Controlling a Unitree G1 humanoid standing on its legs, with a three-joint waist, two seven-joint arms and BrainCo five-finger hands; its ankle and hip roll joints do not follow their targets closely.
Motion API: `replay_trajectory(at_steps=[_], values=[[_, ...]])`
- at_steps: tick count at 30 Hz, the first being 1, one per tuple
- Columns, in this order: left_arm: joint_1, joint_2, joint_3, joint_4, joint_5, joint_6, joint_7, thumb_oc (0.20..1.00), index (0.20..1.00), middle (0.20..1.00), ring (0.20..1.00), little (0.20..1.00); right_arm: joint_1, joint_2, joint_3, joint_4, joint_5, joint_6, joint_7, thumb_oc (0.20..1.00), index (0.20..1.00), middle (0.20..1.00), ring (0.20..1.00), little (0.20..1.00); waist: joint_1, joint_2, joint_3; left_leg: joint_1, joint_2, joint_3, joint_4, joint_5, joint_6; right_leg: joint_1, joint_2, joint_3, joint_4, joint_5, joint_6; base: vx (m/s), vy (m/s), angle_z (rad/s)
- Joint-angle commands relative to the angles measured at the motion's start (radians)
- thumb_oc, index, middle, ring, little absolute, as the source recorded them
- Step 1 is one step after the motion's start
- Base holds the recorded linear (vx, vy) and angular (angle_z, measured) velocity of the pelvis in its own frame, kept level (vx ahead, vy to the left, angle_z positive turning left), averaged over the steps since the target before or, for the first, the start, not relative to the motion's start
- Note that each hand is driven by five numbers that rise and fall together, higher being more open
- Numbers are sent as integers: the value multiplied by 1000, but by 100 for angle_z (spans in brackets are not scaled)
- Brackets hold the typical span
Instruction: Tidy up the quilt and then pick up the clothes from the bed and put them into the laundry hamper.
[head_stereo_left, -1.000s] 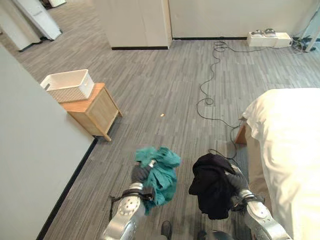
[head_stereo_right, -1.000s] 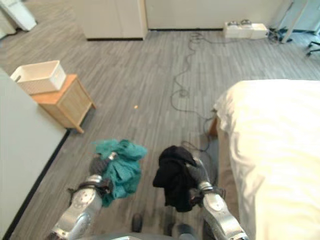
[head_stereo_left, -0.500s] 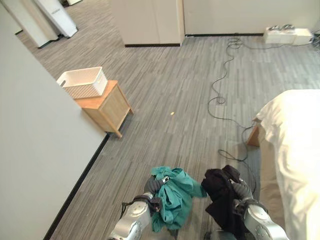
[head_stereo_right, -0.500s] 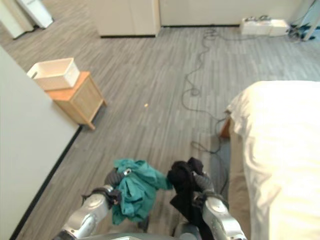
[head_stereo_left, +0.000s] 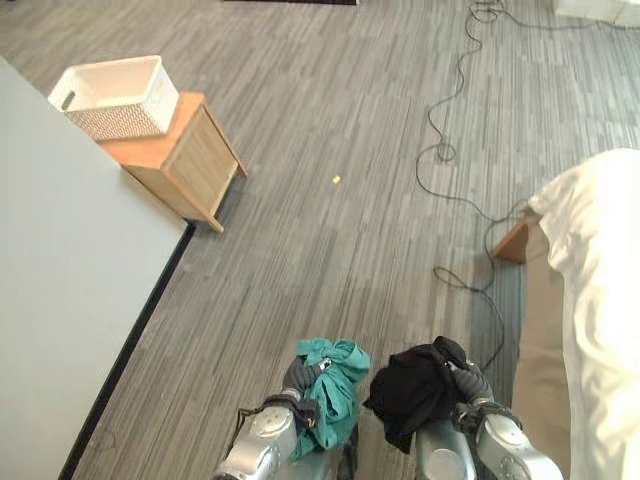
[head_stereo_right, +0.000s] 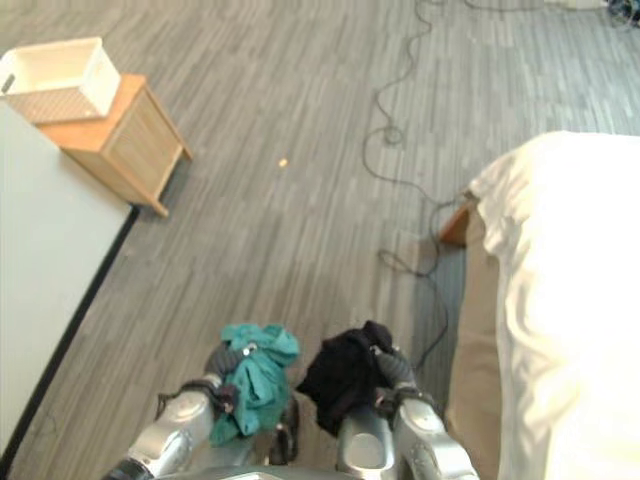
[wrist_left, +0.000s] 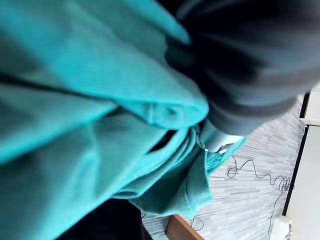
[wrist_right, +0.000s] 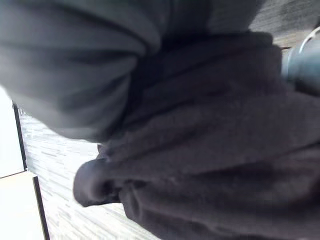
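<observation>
My left hand (head_stereo_left: 298, 378) is shut on a bunched teal garment (head_stereo_left: 335, 388) that hangs from it low in the eye views. Beside it, my right hand (head_stereo_left: 470, 384) is shut on a black garment (head_stereo_left: 412, 388), also held above the floor. The teal cloth (wrist_left: 90, 125) wraps over the hand in the left wrist view, and the black cloth (wrist_right: 200, 150) does the same in the right wrist view. A white hamper (head_stereo_left: 112, 96) sits on a small wooden cabinet (head_stereo_left: 185, 165) at the far left. The bed with its cream quilt (head_stereo_right: 570, 280) lies along the right.
A pale wall panel (head_stereo_left: 60, 300) with a dark base runs along the left. A black cable (head_stereo_left: 455, 170) snakes over the grey plank floor toward the bed's corner. A small yellow scrap (head_stereo_left: 336, 180) lies on the floor.
The camera has tilted down and shifted, so hamper and cabinet sit higher left. Both hands still hold their garments, now drawn closer in and lower in the picture.
</observation>
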Motion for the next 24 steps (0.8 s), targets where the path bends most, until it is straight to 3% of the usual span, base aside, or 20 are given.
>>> replay_trajectory(at_steps=[1, 3, 4, 6, 7, 9, 10, 11, 12, 14, 16, 17, 18, 19, 20, 21, 23, 24], values=[[2, 6, 49, -113, 0, -50, -41, 200, 200, 200, 200, 200, -30, -37, -23, -87, 50, -58, 36, 200, 200, 200, 200, 200, -21, -34, -61, 53, 207, 25, 377, 270, -66, 82, 43, -1, -73, -26, 1, 674, -402, 68], [-10, 4, 54, -115, -11, -36, -35, 200, 200, 200, 200, 200, -39, -55, -29, -80, 64, -48, 41, 200, 200, 200, 200, 200, -14, -46, -54, -49, 231, 7, 524, 326, -75, 130, 57, 8, -87, -47, -29, 451, -275, 20], [-22, 3, 58, -110, -22, -25, -40, 200, 200, 200, 200, 200, -47, -67, -34, -59, 74, -52, 45, 200, 200, 200, 200, 200, -7, -52, -46, -126, 231, 5, 590, 319, -64, 169, 60, 13, -96, -63, -46, 475, -171, -23], [-35, -5, 60, -95, -36, -16, -55, 200, 200, 200, 200, 200, -62, -74, -41, -11, 78, -68, 67, 200, 200, 200, 200, 200, 16, -54, -28, -255, 169, 34, 611, 268, -37, 237, 60, 17, -119, -76, -54, 564, -48, -8], [-29, -9, 54, -99, -52, -22, -54, 200, 200, 200, 200, 200, -60, -71, -45, -1, 58, -69, 90, 200, 200, 200, 200, 200, 44, -55, -15, -335, 86, 80, 528, 229, -18, 289, 61, 29, -148, -87, -47, 585, 69, 15], [-9, -8, 51, -114, -64, -30, -42, 200, 200, 200, 200, 200, -48, -75, -39, -24, 39, -51, 104, 200, 200, 200, 200, 200, 71, -38, -10, -334, 28, 109, 280, 236, -11, 337, 89, 48, -175, -104, -30, 618, 112, 10], [-2, -7, 49, -119, -64, -32, -40, 200, 200, 200, 200, 200, -43, -75, -37, -31, 32, -44, 106, 200, 200, 200, 200, 200, 79, -35, -7, -328, 20, 116, 212, 248, -12, 350, 96, 52, -183, -108, -26, 752, 102, -36], [22, -7, 40, -129, -53, -43, -44, 200, 200, 200, 200, 200, -28, -84, -22, -46, 40, -46, 91, 200, 200, 200, 200, 200, 102, -21, -2, -328, 21, 126, 5, 305, -22, 396, 119, 62, -195, -126, -19, 749, 81, -49], [35, -6, 32, -137, -50, -51, -45, 200, 200, 200, 200, 200, -21, -90, -11, -48, 48, -53, 81, 200, 200, 200, 200, 200, 117, -14, 2, -340, 24, 130, -90, 336, -29, 427, 131, 69, -199, -140, -18, 866, 90, -54], [49, -10, 20, -140, -38, -72, -52, 200, 200, 200, 200, 200, -19, -96, 8, -31, 56, -93, 72, 200, 200, 200, 200, 200, 140, -16, 11, -371, 42, 148, -143, 352, -42, 486, 121, 51, -177, -201, -10, 719, 92, -40], [58, -15, 33, -137, -30, -74, -68, 200, 200, 200, 200, 200, -27, -89, 16, -26, 55, -100, 59, 200, 200, 200, 200, 200, 160, -24, 1, -366, 51, 166, -124, 325, -40, 529, 102, 31, -142, -238, 11, 561, 104, -36], [65, -17, 41, -131, -10, -72, -67, 200, 200, 200, 200, 200, -35, -81, 19, -21, 56, -97, 49, 200, 200, 200, 200, 200, 174, -33, -15, -357, 54, 180, -106, 320, -35, 561, 91, 24, -123, -229, 28, 562, 123, -36], [61, -16, 37, -132, -8, -80, -66, 200, 200, 200, 200, 200, -51, -56, 32, -14, 47, -105, 41, 200, 200, 200, 200, 200, 194, -50, -36, -353, 36, 184, -72, 299, -13, 553, 46, -5, 0, -166, 68, 564, 156, -37], [60, -17, 40, -140, -11, -79, -68, 200, 200, 200, 200, 200, -54, -48, 36, -17, 35, -107, 44, 200, 200, 200, 200, 200, 199, -55, -43, -341, 26, 189, -74, 289, 3, 533, 29, -16, 81, -125, 85, 676, 307, -47], [62, -13, 39, -174, -4, -47, -58, 200, 200, 200, 200, 200, -37, -37, 34, -47, 16, -92, 35, 200, 200, 200, 200, 200, 196, -42, -62, -298, 5, 192, -82, 267, 43, 465, 10, -12, 329, 1, 111, 606, 351, -29], [61, -11, 32, -183, 7, -38, -42, 200, 200, 200, 200, 200, -27, -31, 36, -63, 9, -82, 26, 200, 200, 200, 200, 200, 185, -29, -70, -259, -3, 189, -96, 254, 63, 406, 0, -8, 447, 59, 118, 633, 377, 2], [52, -5, 25, -172, -18, -44, -9, 200, 200, 200, 200, 200, -17, -23, 48, -77, -1, -64, 23, 200, 200, 200, 200, 200, 157, -3, -80, -171, -7, 172, -134, 218, 88, 268, -52, -17, 593, 58, 94, 559, 270, 39], [45, -2, 28, -166, -37, -45, -4, 200, 200, 200, 200, 200, -12, -19, 56, -85, -11, -58, 23, 200, 200, 200, 200, 200, 142, 12, -81, -122, -6, 165, -148, 198, 100, 203, -78, -36, 594, 29, 71, 557, 189, 41]])
